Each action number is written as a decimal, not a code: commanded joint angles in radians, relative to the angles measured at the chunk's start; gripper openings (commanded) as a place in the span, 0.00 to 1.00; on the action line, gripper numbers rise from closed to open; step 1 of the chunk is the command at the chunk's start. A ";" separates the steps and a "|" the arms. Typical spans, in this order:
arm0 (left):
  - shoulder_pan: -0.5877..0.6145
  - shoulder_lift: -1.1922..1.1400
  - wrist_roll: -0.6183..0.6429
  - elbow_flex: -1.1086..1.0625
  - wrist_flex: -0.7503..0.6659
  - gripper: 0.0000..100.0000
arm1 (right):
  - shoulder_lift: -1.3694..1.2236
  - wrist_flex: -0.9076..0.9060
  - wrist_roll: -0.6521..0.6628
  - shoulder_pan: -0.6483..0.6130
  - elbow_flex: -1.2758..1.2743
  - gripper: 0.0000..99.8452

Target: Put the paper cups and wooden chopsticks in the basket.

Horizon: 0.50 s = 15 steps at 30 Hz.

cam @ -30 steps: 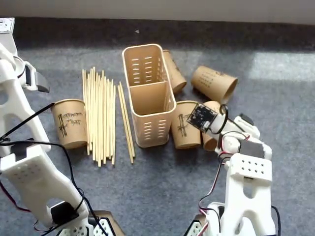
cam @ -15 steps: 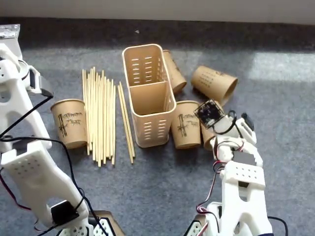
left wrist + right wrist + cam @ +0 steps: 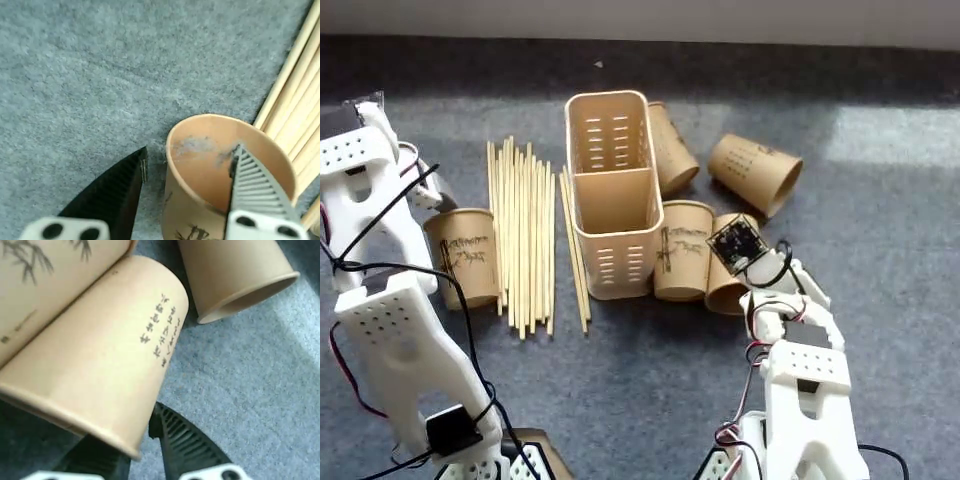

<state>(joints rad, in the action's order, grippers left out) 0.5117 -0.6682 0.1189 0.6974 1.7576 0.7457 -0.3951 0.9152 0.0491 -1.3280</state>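
Straddling cup (image 3: 220,170) rim: left tool (image 3: 191,149) (agape)

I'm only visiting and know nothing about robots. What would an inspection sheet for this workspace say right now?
Surface: grey carpet-like cover, no spills seen.
Job's things: basket upright, looks empty; chopsticks lie in a bundle beside it; five paper cups outside it, some on their sides.
Clutter: nothing seen.
Claws: left claw open, straddling the rim of the upright cup next to the chopsticks; right claw at the rim of a lying cup.
Cables: wires hang loose along both arms.
Surroundings: dark band along the far edge, with a pale strip beyond it.
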 commanded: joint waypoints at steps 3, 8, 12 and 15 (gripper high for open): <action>0.001 0.008 0.054 -0.110 0.008 0.29 | 0.013 0.010 -0.006 0.004 -0.005 0.00; 0.001 0.013 0.049 -0.171 0.009 0.22 | 0.013 -0.133 -0.006 0.005 0.047 0.00; -0.001 0.015 0.049 -0.168 0.009 0.00 | 0.012 -0.332 -0.011 0.047 0.199 0.00; -0.005 0.016 0.048 -0.159 0.011 0.00 | 0.004 -0.509 -0.011 0.076 0.338 0.00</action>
<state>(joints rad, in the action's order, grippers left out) 0.5132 -0.6682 0.1619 0.5255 1.7576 0.7472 -0.7541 0.9152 0.0951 -1.1331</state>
